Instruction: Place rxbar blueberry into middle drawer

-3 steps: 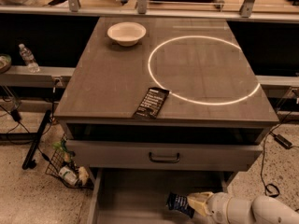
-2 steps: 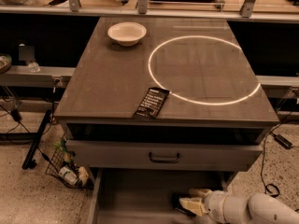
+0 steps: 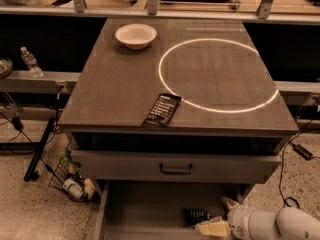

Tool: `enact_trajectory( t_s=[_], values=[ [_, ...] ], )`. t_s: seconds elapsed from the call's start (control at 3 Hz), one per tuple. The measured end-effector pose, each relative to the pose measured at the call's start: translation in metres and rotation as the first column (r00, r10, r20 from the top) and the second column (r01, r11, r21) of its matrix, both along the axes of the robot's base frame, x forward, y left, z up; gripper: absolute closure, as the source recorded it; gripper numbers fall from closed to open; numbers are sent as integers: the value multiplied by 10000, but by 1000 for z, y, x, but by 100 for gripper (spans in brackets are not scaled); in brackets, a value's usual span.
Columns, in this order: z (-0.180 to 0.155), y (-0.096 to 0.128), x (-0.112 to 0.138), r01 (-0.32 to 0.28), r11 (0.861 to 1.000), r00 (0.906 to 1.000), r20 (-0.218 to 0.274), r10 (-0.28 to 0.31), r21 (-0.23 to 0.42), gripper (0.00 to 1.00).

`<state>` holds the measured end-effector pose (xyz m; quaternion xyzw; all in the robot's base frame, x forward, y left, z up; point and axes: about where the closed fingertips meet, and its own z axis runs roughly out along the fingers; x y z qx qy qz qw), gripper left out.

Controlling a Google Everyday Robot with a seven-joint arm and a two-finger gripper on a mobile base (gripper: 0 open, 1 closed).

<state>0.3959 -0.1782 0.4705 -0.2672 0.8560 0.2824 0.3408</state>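
Table (image 3: 115, 84) fills most of my view, well above and beyond the hand (image 3: 212, 215), its dark top carrying a glowing ring of light (image 3: 159, 74). Under its front edge sits a grey drawer front (image 3: 125, 165) with a black handle (image 3: 176, 170), directly above the hand. Below that, the middle drawer (image 3: 145, 209) is pulled out, and its smooth grey floor spreads away to the hand's left.

My white arm (image 3: 280, 224) comes in from the lower right corner and puts the hand down inside this drawer, near its right side. The cream-coloured fingers (image 3: 214, 228) are spread apart and hold nothing: one points up and back, the other lies low along the floor.

A white bowl (image 3: 135, 35) stands far up on the table's back left. A flat black bar with white text (image 3: 162, 110) lies near the table's front edge, above and left of the hand.

The rxbar blueberry (image 3: 196, 216) is a small, dark, crinkly wrapper with faint pale markings. It lies flat on the drawer floor just left of the hand, close above the lower finger. I cannot tell whether that finger touches it.
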Motion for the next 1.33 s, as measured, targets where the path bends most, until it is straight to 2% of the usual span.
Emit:
enact_trajectory(
  t_s=[0.33, 0.67, 1.0, 1.33],
  values=[
    [14, -50, -12, 208, 9975, 9998, 37, -206, -674, 39],
    [59, -113, -16, 457, 9878, 9966, 746, -348, -1489, 70],
    [97, -142, -18, 302, 9781, 9921, 1251, -43, -2058, 92],
    [100, -141, -17, 248, 9785, 9919, 1266, 14, -2048, 100]
  ],
)
